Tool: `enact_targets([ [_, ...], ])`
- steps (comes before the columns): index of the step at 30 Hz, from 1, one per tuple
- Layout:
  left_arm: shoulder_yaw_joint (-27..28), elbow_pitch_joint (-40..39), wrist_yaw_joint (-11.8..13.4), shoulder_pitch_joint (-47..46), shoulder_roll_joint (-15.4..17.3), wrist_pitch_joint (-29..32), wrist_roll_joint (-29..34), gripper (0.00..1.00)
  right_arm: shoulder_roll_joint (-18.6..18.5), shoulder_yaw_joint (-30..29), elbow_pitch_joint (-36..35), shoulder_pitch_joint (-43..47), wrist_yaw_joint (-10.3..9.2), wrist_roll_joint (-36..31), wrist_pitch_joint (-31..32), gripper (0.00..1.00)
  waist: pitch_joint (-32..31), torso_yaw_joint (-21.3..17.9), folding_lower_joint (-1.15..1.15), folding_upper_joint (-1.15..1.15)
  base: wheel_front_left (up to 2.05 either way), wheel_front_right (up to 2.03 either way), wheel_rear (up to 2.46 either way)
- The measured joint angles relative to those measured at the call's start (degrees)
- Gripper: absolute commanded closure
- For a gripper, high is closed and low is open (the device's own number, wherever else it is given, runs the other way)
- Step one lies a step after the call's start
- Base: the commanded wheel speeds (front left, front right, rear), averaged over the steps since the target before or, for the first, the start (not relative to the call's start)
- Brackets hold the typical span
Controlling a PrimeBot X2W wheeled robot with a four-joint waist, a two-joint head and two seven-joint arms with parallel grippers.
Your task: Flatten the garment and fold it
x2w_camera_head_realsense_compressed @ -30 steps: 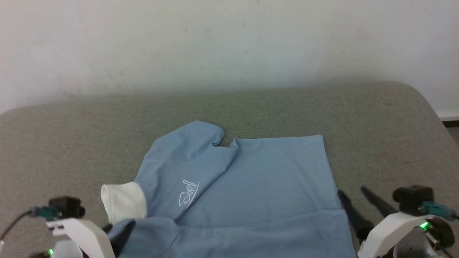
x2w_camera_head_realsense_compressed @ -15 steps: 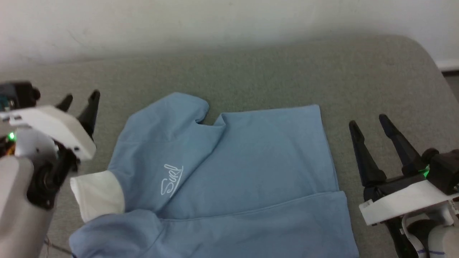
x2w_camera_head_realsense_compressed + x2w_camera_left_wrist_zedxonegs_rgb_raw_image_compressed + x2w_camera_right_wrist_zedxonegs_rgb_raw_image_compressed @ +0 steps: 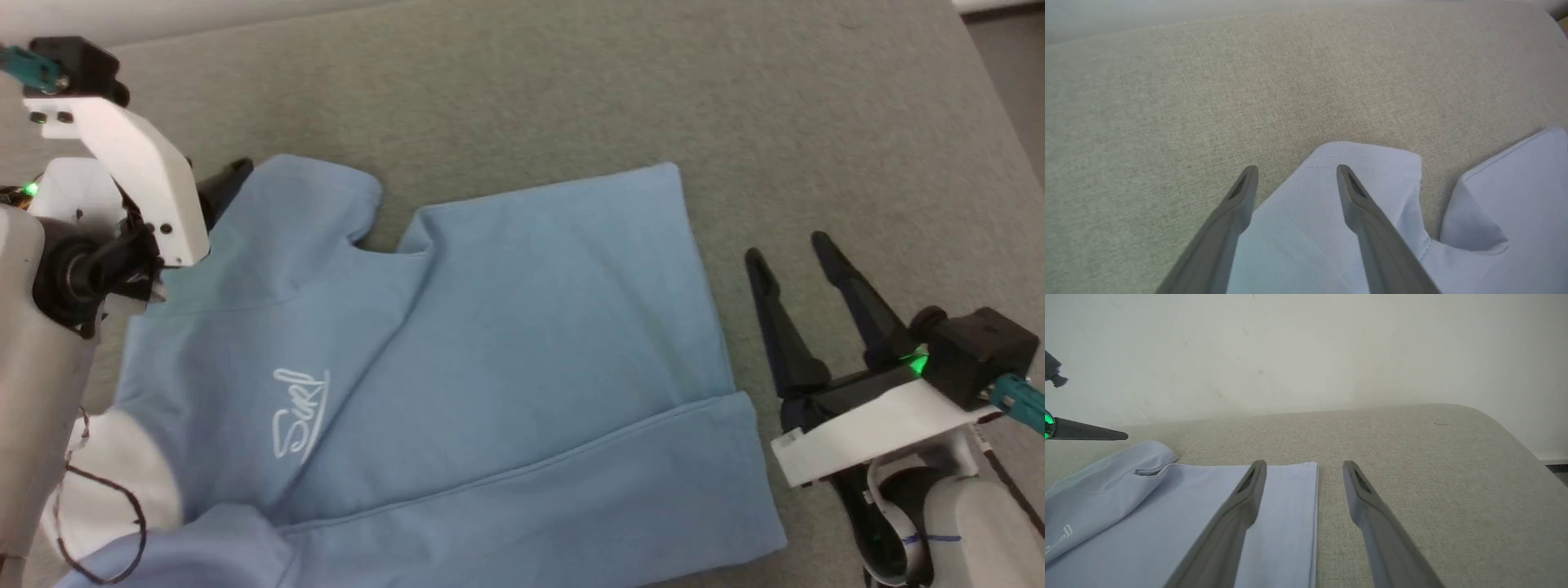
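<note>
The left gripper (image 3: pixel 1296 168) has its two dark fingers spread as wide as they go with nothing clamped between them. In its wrist view one finger reaches over the end of a short sleeve (image 3: pixel 1372 161) and the other runs along that sleeve's outer edge, over bare cloth surface; whether either tip touches the fabric cannot be told. The right gripper (image 3: pixel 785 247) is likewise fully spread and empty. In the head view it sits off the shirt's right side, near its straight edge but apart from it, fingers pointing away from the robot. The garment (image 3: pixel 506 343) is a light blue, soft-looking short-sleeved shirt lying spread between the two grippers on a grey-green padded surface (image 3: pixel 571 73). Its main panel is mostly smooth, with a square far right corner. The near portion is turned up over the body as a long flap (image 3: pixel 531 523), its edge running slantwise across the width. The sleeve at the far left sticks outward, leaving a small notch where it meets the body. A white cursive logo (image 3: pixel 300 412) shows on the left half, and a white piece of trim (image 3: pixel 131 482) sticks out at the near left, partly behind the left arm. A pale wall (image 3: pixel 1290 347) rises beyond the surface's far edge.
</note>
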Motion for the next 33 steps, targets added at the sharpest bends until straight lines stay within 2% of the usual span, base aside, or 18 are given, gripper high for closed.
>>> enact_targets([
  [10,-4.1,3.7,-2.4,-4.3,2.7,10.4,0.4,0.0,0.5,1.8,2.2,-1.2,0.0,1.8,-0.3,0.0,4.1,-4.3,-0.03,0.0,0.0,0.0,0.0],
  [11,-4.2,3.8,-2.4,-4.8,2.9,11.2,0.4,0.35,0.5,1.8,2.3,-1.2,0.0,1.9,-0.3,0.0,4.4,-4.6,-0.03,0.0,0.0,0.0,0.0],
  [12,-4.4,3.9,-2.4,-5.1,3.0,12.2,0.4,0.61,0.5,1.7,2.5,-1.3,0.0,2.1,-0.3,0.0,4.6,-4.8,-0.03,0.0,0.0,0.0,0.0],
  [13,-4.5,4.0,-2.5,-5.4,3.2,13.1,0.3,1.0,0.5,1.5,2.6,-1.3,0.0,2.3,-0.2,0.0,4.7,-5.0,-0.03,0.0,0.0,0.0,0.0],
  [17,-5.0,4.2,-2.5,-5.8,3.2,14.2,0.0,1.0,0.1,0.6,3.2,-3.0,0.0,3.3,1.1,0.0,4.6,-5.2,-0.02,0.0,0.0,0.0,0.0],
  [21,-5.7,4.3,-2.4,-5.7,3.0,13.4,0.4,1.0,-1.1,0.3,6.7,-6.6,0.0,6.3,5.6,0.0,3.8,-4.6,-0.01,0.0,0.0,0.0,0.0],
  [27,-5.3,4.2,-2.9,-5.0,1.5,9.5,0.3,1.0,-2.4,2.4,18.1,-18.6,0.0,14.2,16.0,0.0,2.9,-2.6,-0.01,0.0,0.0,0.0,0.0],
  [33,-5.1,2.2,-4.0,-5.2,-0.1,5.3,0.3,1.0,-4.6,4.7,32.5,-30.9,0.0,17.1,25.7,0.0,2.6,0.7,-0.01,0.0,0.0,0.0,0.0],
])
